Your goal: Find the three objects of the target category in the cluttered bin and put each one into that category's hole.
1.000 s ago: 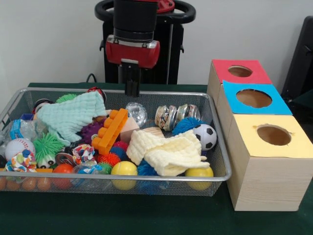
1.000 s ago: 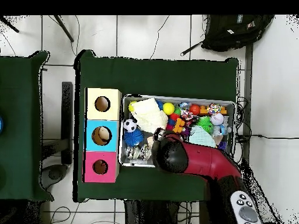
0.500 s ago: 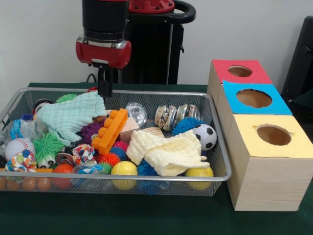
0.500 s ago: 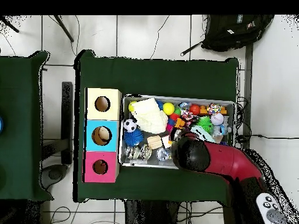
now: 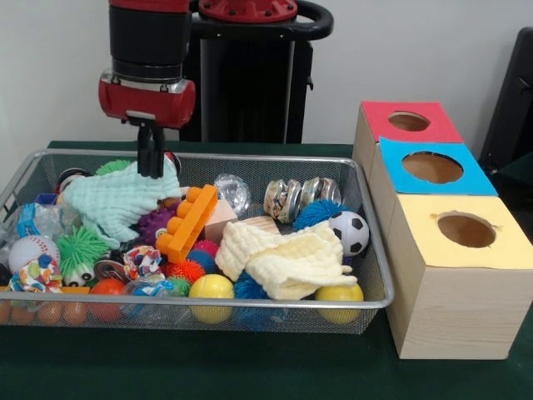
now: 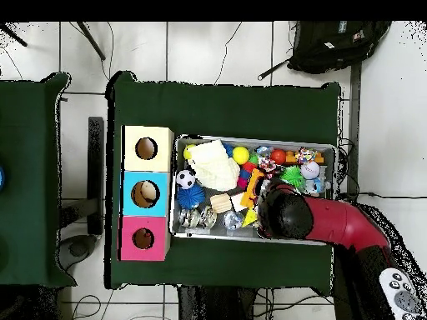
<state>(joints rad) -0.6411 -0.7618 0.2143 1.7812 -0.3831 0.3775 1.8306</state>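
My gripper (image 5: 151, 163) hangs over the far left part of the wire basket (image 5: 266, 156), its tips just above a mint green cloth (image 5: 121, 197). Its fingers are shut with nothing between them. The basket holds a pale yellow cloth (image 5: 287, 258), an orange brick (image 5: 187, 221), a soccer ball (image 5: 348, 232), two yellow balls (image 5: 211, 290), a baseball (image 5: 32, 250), spiky balls and two cans (image 5: 283, 200). In the overhead view my arm (image 6: 288, 218) covers the gripper and the mint cloth.
Three wooden boxes with round holes stand in a row beside the basket: red top (image 5: 408, 122), blue top (image 5: 431, 167), yellow top (image 5: 466, 229). In the overhead view something pale lies inside the blue box's hole (image 6: 146, 193). A black bag (image 6: 334, 46) lies on the floor.
My gripper has moved along the basket's far side, from over the clear ball to over the mint cloth, and come slightly lower. It stays shut and holds nothing. The toys have not moved.
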